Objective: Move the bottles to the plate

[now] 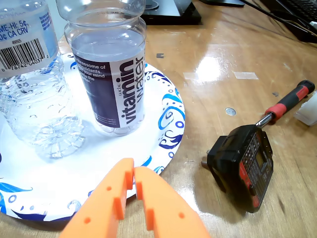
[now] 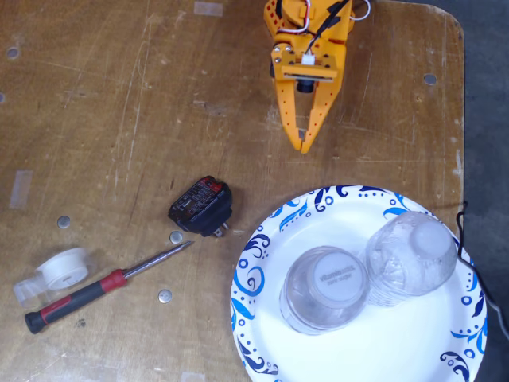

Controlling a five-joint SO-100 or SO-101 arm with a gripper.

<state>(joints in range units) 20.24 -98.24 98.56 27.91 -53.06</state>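
Both bottles stand upright on the plate [image 1: 148,144], a white paper plate with a blue swirl rim, also seen in the fixed view [image 2: 262,239]. The bottle with the dark purple-blue label [image 1: 115,84] stands near the plate's middle [image 2: 324,288]. The ribbed clear bottle [image 1: 34,99] stands beside it [image 2: 412,256], and they look to be touching. My orange gripper [image 1: 133,173] is shut and empty, low down near the plate's rim in the wrist view. In the fixed view it [image 2: 303,145] lies low over the bare table, short of the plate.
A black power adapter [image 2: 200,206] lies left of the plate in the fixed view, right of it in the wrist view [image 1: 242,163]. A red-and-black screwdriver [image 2: 103,285] and a clear tape roll [image 2: 64,267] lie further left. The table's right edge [image 2: 463,119] is close to the plate.
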